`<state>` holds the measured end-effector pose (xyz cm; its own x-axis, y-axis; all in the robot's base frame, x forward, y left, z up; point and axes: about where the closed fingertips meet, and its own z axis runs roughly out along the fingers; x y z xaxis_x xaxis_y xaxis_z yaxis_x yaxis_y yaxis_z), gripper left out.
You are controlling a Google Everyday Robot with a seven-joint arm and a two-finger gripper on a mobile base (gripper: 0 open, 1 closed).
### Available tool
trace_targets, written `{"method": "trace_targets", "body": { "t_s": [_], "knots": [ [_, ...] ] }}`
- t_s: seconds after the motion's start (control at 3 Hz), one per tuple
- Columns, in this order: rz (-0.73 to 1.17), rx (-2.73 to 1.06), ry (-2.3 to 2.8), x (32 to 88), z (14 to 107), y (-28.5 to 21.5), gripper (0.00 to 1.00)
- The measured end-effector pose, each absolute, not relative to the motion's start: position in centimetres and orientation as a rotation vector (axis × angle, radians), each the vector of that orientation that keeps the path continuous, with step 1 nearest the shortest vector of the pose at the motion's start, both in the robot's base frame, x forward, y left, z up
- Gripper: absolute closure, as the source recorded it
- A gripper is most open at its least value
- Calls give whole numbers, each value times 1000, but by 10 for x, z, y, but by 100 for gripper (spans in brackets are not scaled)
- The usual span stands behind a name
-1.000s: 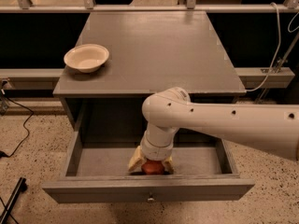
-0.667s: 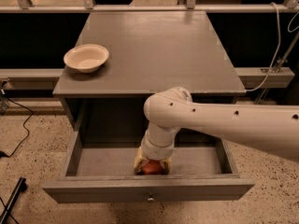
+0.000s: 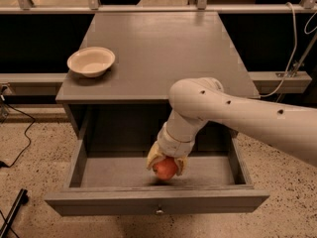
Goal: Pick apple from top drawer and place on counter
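Note:
The red-orange apple (image 3: 165, 168) sits between the fingers of my gripper (image 3: 166, 164), which is shut on it. The gripper holds the apple just above the floor of the open top drawer (image 3: 109, 172), near its middle front. The drawer's grey front panel carries a small metal knob (image 3: 159, 211). The grey counter (image 3: 163, 53) lies above and behind the drawer. My white arm (image 3: 237, 118) reaches in from the right and hides part of the counter's front edge and the drawer's back right.
A cream-coloured shallow bowl (image 3: 91, 61) stands on the counter's left front. A low grey ledge (image 3: 280, 81) runs right of the cabinet, with white cables (image 3: 292, 38) above it. Black cables (image 3: 17, 152) lie on the speckled floor at the left.
The gripper has risen a little with the apple, which now hangs clear of the drawer floor. The arm's elbow has shifted slightly up and right.

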<state>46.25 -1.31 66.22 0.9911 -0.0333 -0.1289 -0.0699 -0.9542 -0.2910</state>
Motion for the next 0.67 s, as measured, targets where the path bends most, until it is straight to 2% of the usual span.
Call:
{"method": "trace_targets", "body": {
  "t_s": [0.67],
  "knots": [
    [-24,-2828,67,514,787,-44,100]
  ]
}}
